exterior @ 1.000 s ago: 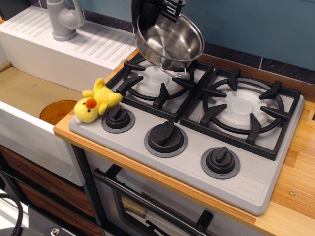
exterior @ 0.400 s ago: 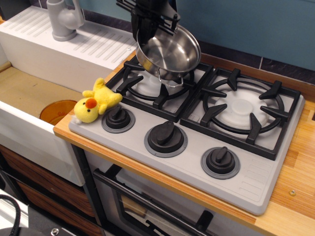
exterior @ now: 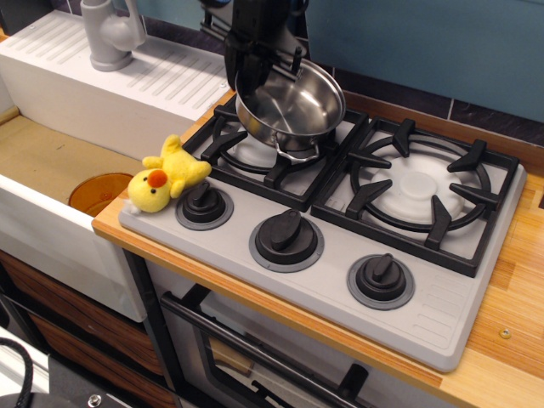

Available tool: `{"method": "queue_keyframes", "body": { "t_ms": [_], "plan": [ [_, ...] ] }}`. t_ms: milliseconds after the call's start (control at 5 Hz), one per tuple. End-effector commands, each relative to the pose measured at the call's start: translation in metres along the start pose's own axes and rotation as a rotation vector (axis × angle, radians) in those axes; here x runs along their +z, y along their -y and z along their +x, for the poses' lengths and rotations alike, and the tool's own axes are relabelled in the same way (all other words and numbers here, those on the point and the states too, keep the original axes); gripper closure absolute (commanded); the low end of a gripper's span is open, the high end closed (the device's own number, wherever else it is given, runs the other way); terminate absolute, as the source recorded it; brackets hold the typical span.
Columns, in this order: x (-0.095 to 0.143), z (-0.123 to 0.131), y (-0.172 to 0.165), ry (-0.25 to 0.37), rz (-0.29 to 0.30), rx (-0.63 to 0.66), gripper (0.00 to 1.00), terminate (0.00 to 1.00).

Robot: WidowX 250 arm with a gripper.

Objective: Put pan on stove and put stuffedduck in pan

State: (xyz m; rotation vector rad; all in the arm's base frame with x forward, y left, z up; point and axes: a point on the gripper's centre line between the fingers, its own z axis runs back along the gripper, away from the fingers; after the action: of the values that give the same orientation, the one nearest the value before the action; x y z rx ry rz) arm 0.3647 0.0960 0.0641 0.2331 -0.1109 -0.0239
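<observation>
The shiny steel pan hangs tilted just above the left burner of the grey stove, its near handle almost touching the black grate. My black gripper is shut on the pan's far-left rim from above; its fingertips are partly hidden by the pan. The yellow stuffedduck lies on its side at the stove's left front corner, next to the left knob, well apart from the gripper.
A white sink with a grey faucet lies to the left, an orange plate in its basin. The right burner is bare. Three black knobs line the stove front. Wooden counter edges the stove.
My gripper has lowered the pan toward the left burner and levelled it somewhat. The duck has not moved.
</observation>
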Motion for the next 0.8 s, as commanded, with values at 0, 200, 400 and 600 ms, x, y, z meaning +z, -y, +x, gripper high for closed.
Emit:
{"method": "queue_keyframes", "body": {
  "t_ms": [0,200,400,600],
  "plan": [
    [0.02,0.006,-0.015,0.067,0.014,-0.028,0.0,0.0],
    [0.043,-0.001,-0.022,0.045,0.039,-0.05,0.0,0.0],
    [0.066,-0.008,-0.026,0.02,0.068,-0.048,0.0,0.0],
    [0.077,-0.009,-0.023,0.043,0.122,-0.081,0.0,0.0]
  ]
}}
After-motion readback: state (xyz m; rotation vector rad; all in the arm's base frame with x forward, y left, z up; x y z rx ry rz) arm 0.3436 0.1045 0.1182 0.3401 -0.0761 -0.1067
